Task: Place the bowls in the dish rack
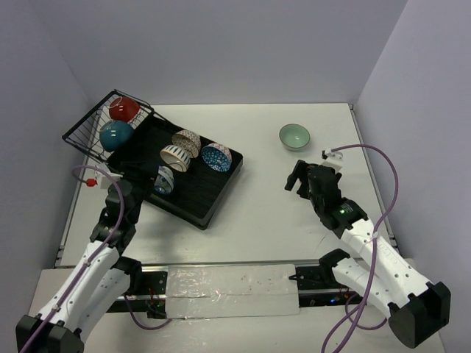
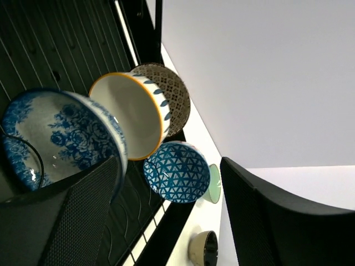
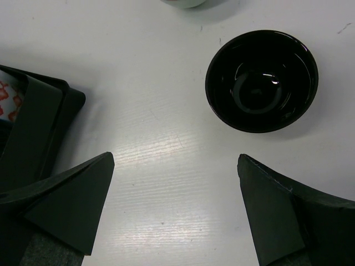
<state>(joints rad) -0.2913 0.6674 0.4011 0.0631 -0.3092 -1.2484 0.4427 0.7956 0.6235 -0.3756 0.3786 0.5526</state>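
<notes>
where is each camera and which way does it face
Top external: high behind the bases, looking down at the table; left arm and right arm show.
Left wrist: close over the dish rack, facing across its bowls; left fingers show.
Right wrist: above the table, facing down at a dark bowl; right fingers show.
Shared: mint bowl in top external and left wrist.

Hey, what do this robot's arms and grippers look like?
The left arm and right arm have white links and black joints. The left gripper and right gripper are black. A purple cable trails each arm; the right arm carries a small green light.
</notes>
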